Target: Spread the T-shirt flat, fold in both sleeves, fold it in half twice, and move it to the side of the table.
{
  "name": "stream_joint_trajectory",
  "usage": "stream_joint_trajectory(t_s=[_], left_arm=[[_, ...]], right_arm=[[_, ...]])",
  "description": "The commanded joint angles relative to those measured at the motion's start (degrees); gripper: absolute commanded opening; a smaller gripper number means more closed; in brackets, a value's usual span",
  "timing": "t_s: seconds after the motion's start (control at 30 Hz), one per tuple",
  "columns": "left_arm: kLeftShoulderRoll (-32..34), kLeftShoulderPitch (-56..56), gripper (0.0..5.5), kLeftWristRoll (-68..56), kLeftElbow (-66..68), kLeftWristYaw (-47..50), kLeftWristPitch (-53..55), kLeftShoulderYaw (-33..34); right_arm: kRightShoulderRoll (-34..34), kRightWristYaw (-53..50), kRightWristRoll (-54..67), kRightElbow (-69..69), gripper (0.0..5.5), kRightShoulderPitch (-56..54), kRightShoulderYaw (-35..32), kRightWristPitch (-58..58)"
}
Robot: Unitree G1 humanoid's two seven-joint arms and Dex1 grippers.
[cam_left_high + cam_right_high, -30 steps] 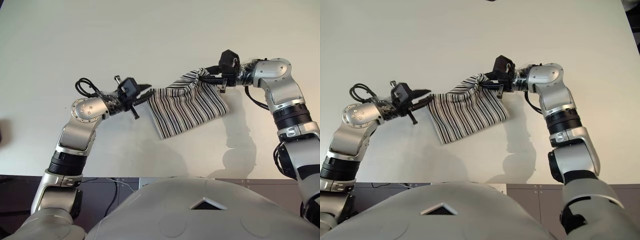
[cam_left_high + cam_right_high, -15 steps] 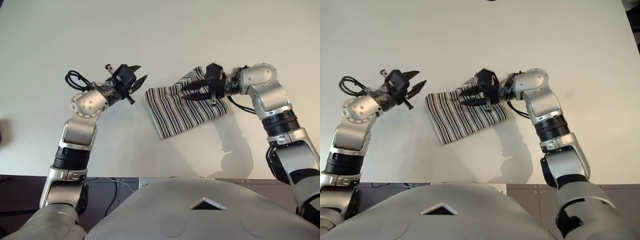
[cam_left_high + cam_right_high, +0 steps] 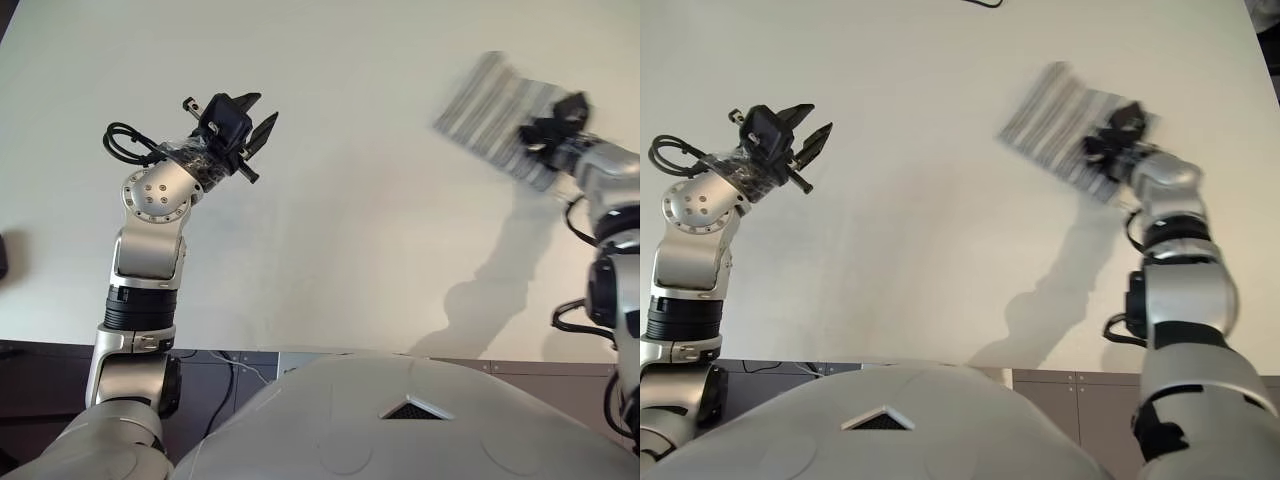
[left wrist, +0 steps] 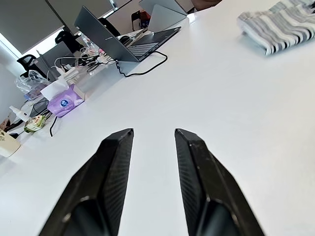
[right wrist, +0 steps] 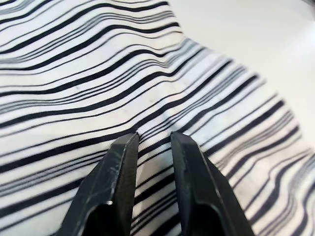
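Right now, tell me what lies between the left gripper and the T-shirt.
Only bare table; the left eye view shows it running clear from the left gripper to the T-shirt.

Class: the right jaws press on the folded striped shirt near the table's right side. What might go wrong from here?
The right jaws only press on the shirt, part open; lower layers may lag and the folds open. Pushed further right, it might slide off the table.

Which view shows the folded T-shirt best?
Right eye view: nearly whole T-shirt near the table edge, right pincer on it. Left wrist view crops it; right wrist view gives stripes close up.
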Motion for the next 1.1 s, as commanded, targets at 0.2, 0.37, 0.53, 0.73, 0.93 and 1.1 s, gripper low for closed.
stream_joint_trajectory(t_s=[0.2, 0.37, 0.53, 0.73, 0.93, 1.1], left_arm=[[-2.1, 0.6, 1.54, 1.2, -5.9, 2.4, -1.3, 0.6], [-13.7, 4.9, 1.54, -0.8, -11.5, 16.0, -1.6, 5.3], [-26.0, 8.3, 1.54, 0.8, -7.8, 26.5, -4.2, 1.9], [-29.1, 2.4, 1.54, 2.7, 5.0, 28.7, -11.6, 1.3], [-31.1, -0.2, 1.54, 3.7, 15.3, 29.8, -15.6, 0.5], [-31.8, -2.7, 1.54, 3.9, 17.9, 30.6, -16.2, 0.8]], right_arm=[[2.1, -9.6, 3.3, 1.4, 1.17, 7.2, -12.6, -1.1], [12.5, -10.4, 5.1, -22.0, 1.17, 6.7, -12.5, -20.9], [30.0, -15.5, 5.1, -45.0, 1.17, 19.7, -5.0, -13.6], [35.9, -17.7, 0.9, -49.2, 1.17, 23.0, -0.8, -7.3], [35.0, -18.8, -3.1, -43.9, 1.17, 18.2, -1.2, -9.1], [34.3, -19.2, -4.2, -40.3, 1.17, 15.2, -2.5, -10.8]])
